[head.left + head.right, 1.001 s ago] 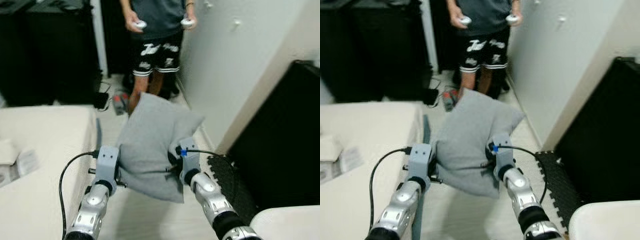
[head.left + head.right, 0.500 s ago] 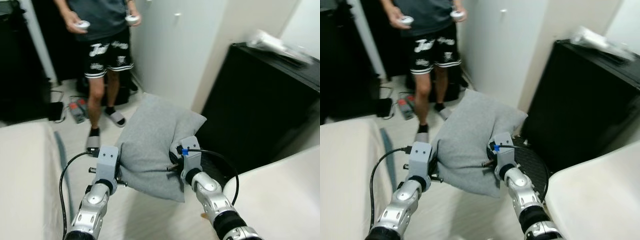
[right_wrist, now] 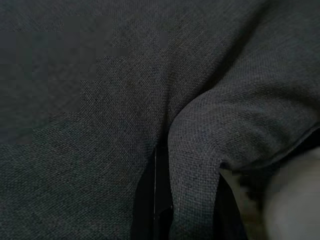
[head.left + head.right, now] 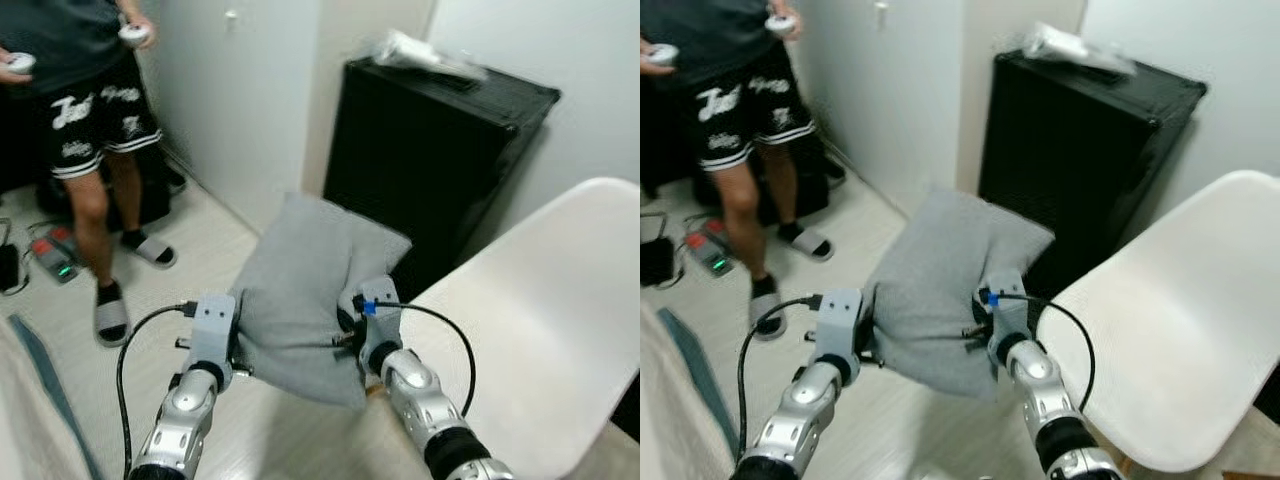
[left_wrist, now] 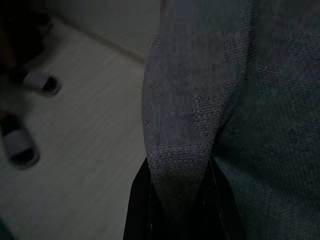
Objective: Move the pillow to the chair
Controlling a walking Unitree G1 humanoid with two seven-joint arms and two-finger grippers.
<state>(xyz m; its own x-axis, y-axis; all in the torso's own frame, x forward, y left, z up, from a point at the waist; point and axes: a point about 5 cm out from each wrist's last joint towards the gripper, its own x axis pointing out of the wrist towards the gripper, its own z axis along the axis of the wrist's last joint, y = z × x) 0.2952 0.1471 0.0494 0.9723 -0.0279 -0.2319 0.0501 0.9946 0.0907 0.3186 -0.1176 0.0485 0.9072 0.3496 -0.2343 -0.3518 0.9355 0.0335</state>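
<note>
1. Eye views: grey pillow (image 4: 310, 290) at frame centre, carried off the floor; soft, light, sagging. Chair (image 4: 530, 320) lower right, seat clear; black cabinet (image 4: 440, 150) behind, person (image 4: 80, 110) upper left.
2. Left wrist view: left pincer (image 5: 177, 200) clenched on a pillow fold.
3. Right wrist view: right pincer (image 3: 187, 210) likewise grasping fabric.

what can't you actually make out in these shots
- Chair legs and base: cut off by the lower edge of the eye views.
- Pale bundle on the black cabinet: too small and blurred to identify.
- Left gripper and right gripper fingertips: buried in folds of the pillow; the wrist views are dark.
- Person: upper body cut off by the top edge.
</note>
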